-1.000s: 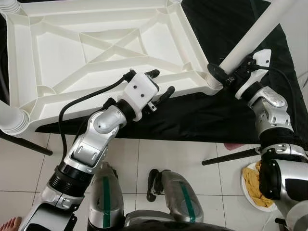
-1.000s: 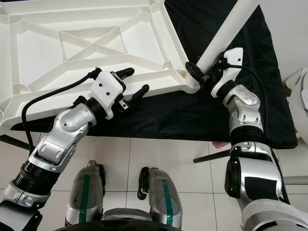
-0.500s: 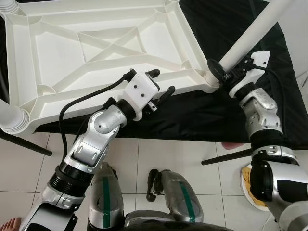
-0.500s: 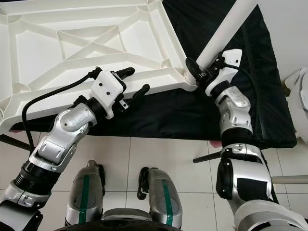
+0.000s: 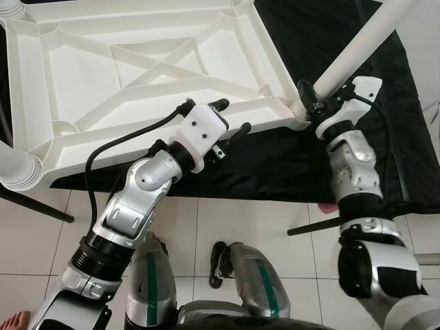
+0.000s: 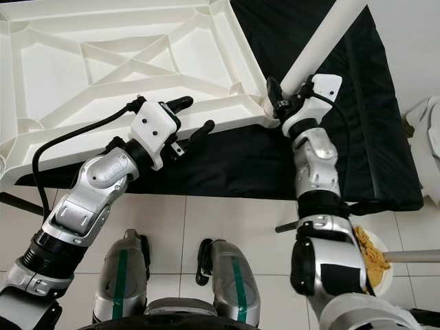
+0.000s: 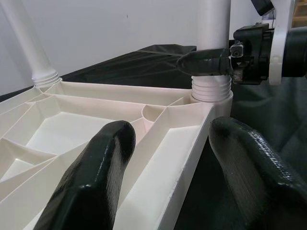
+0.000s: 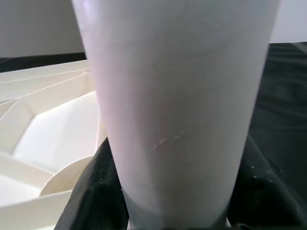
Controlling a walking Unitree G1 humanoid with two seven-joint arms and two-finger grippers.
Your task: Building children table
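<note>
Since a second ago our right forearm has swung inward under the leg, while the tabletop and our left arm keep their places.

At far left, another leg point(image 5: 15, 168) already stands in its corner socket. The tabletop point(image 5: 82, 75) lies upside down, ribs up, on a black cloth point(image 5: 309, 165) spread over a low surface. We judge it to be moulded plastic: light for its size, stiff along the ribbed rim, thin and somewhat flexible in the flat panels, smooth and a little slippery. The rim is the place to take hold of it, and that is where our left gripper point(image 5: 230, 118) sits, jaws released and straddling the near edge, one finger inside the rim and one outside, not yet pinching.

Further right, our right gripper point(image 5: 317, 106) has its jaws clenched around the leg point(image 5: 357, 45) just above its threaded collar, which sits at the near right corner socket point(image 7: 211, 91). The leg is a smooth, tapered white tube, probably hollow and light; being slick and conical, it could slip upward through the grip, so a low hold near the collar suits it. We cannot tell how far it is seated.

Below the cloth is white tiled floor point(image 5: 240, 220). A dark leg of the covered surface stands on the tiles at right, and a plate point(image 6: 385, 265) of yellow pieces lies beside our right arm.
</note>
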